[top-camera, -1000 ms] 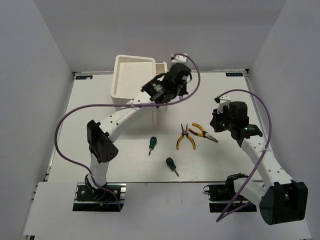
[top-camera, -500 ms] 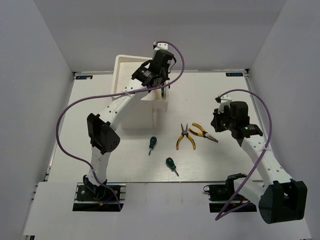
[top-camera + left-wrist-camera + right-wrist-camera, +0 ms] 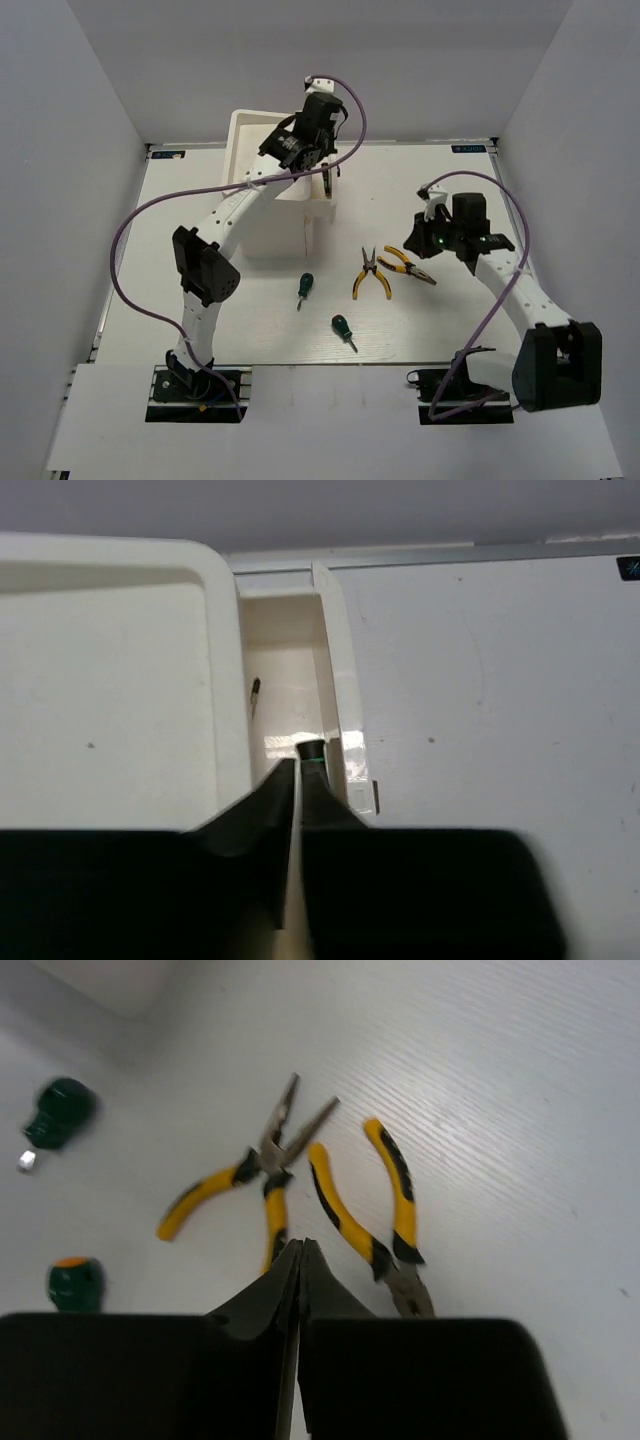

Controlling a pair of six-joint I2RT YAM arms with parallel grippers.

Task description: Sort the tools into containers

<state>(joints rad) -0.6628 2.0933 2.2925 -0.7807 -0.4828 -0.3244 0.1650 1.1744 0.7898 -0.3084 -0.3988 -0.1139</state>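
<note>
Thin dark green screwdriver [image 3: 312,749]: light, stiff and apt to roll, best taken by the handle. Its end sits at the tips of the left gripper [image 3: 299,767] over the open drawer [image 3: 331,680]; the jaws are a slit apart and whether they grip it cannot be told. Needle-nose pliers [image 3: 268,1178] and second yellow-handled pliers [image 3: 404,1240]: likely heavier, rigid, with handles that may splay, best pinched near the pivot. They lie side by side on the table [image 3: 480,170] under the right gripper [image 3: 301,1245], which is closed and empty.
</note>
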